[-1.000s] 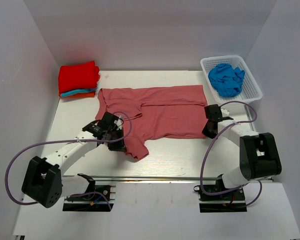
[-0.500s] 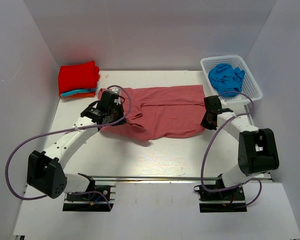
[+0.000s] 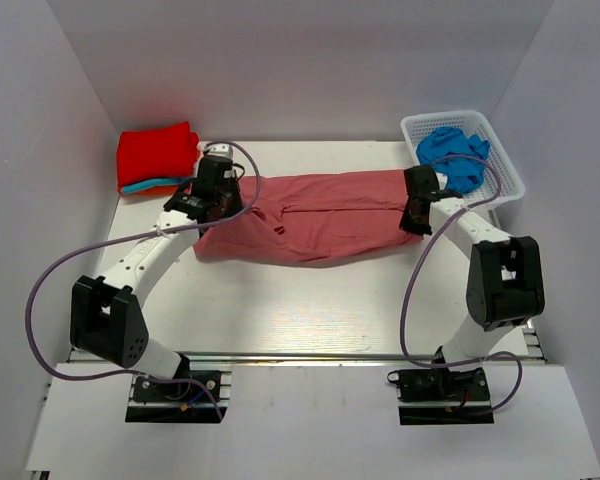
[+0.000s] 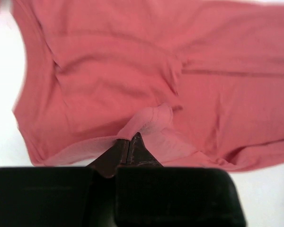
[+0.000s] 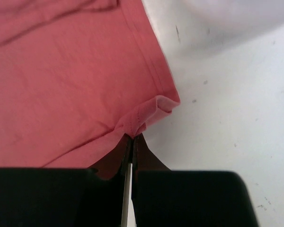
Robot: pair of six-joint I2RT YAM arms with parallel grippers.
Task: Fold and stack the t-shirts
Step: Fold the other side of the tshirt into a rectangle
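The left arm (image 3: 145, 262) and right arm (image 3: 470, 225) are white-shelled links with boxy black joint housings (image 3: 105, 320), each carrying a looping lilac cable (image 3: 32, 310), bolted to black base plates (image 3: 170, 392), and ending in a matte black end effector (image 4: 130, 142) with tapered dark fingers (image 5: 146, 161).

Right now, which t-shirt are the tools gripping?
The rose-red t-shirt, spread mid-table, pinched by left tool and right tool; the bright red one folded far-left, the blue one crumpled in the basket.

Left arm (image 3: 145, 262) stretched forward, left gripper (image 4: 130, 142) clamped tight; right arm (image 3: 458, 218) and right gripper (image 5: 132, 139) — likewise.
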